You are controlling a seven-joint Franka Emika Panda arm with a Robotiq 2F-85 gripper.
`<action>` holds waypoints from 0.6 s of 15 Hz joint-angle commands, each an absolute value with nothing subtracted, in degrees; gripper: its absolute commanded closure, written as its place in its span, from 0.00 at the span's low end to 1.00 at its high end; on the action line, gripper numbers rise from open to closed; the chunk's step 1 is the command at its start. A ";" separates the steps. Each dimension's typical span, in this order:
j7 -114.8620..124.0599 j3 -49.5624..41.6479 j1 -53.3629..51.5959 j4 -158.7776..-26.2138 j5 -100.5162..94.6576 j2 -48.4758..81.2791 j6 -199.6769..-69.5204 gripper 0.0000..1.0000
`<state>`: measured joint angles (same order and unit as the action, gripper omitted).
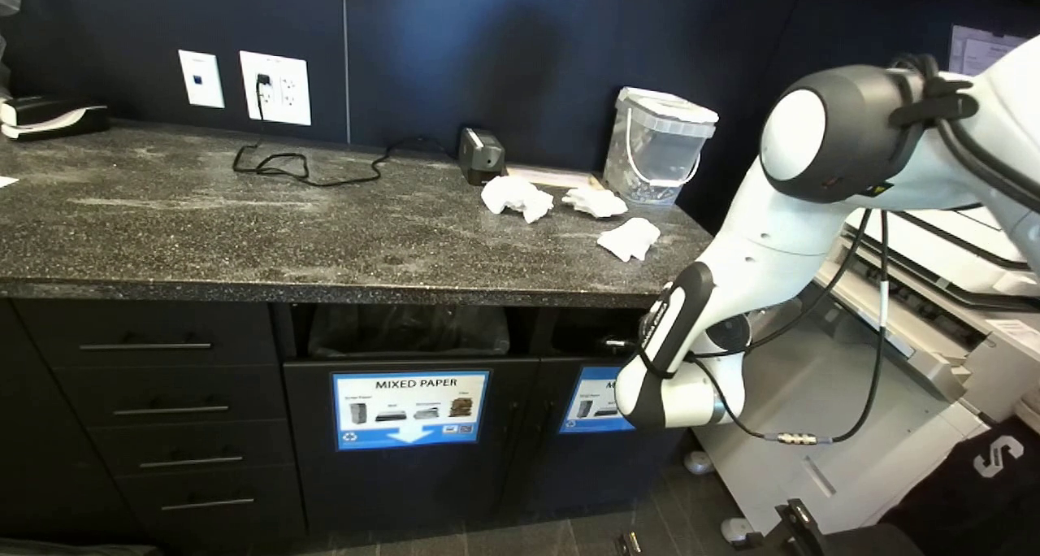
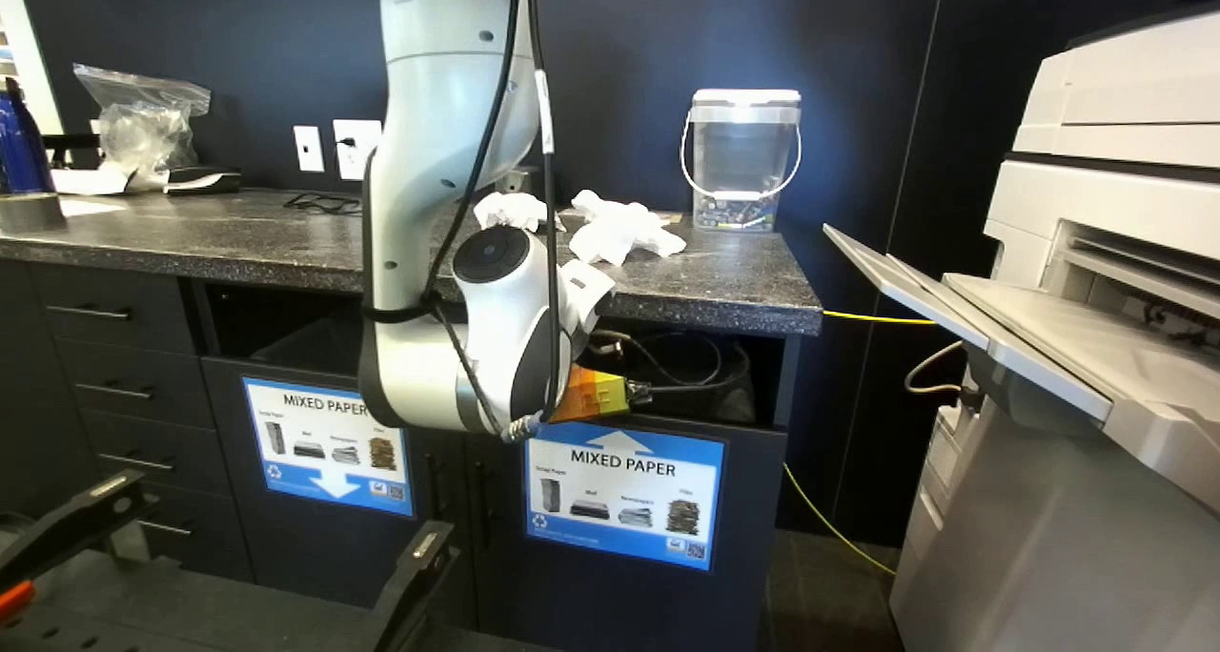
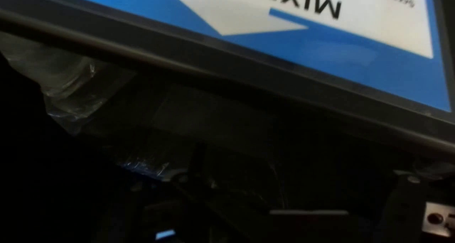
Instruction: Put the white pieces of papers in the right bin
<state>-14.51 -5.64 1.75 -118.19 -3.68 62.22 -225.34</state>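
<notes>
One crumpled white piece of paper (image 1: 516, 197) rests on the counter's right part; a second paper (image 1: 595, 201) and a third paper (image 1: 630, 239) lie near it. The arm partly covers them in an exterior view, where white paper (image 2: 624, 231) still shows. Under the counter is the right bin (image 2: 743, 499), a dark cabinet front with a slot and a blue-and-white sign. My gripper (image 3: 298, 175) points into that slot, below the counter. Its fingers stand wide apart in the dark wrist view, with no paper seen between them. The bin's depth is too dark to read.
The counter edge (image 2: 705, 314) overhangs the slot just above the gripper. A twin bin with its own sign (image 1: 412, 410) is beside it. On the counter stand a clear bucket (image 1: 660, 149) and a black sharpener (image 1: 481, 156). A printer (image 2: 1115, 204) stands to the side.
</notes>
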 commanded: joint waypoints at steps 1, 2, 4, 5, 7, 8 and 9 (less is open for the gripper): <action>-13.05 -6.77 0.25 -129.51 -5.17 50.66 -214.86 0.00; -12.92 -6.22 1.44 -131.59 -7.39 47.65 -211.32 0.00; -13.10 -6.10 1.25 -134.50 -8.43 41.53 -202.12 0.00; -13.01 -5.56 2.13 -135.40 -9.54 38.42 -197.50 0.00; -12.71 -4.81 2.34 -136.75 -9.93 32.22 -188.93 0.00; -12.67 -3.30 4.05 -136.73 -10.60 28.92 -184.24 0.00; -12.96 -1.60 5.88 -136.76 -10.77 25.68 -179.90 0.00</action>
<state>-13.53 -5.13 2.07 -132.87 -8.85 36.99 -190.50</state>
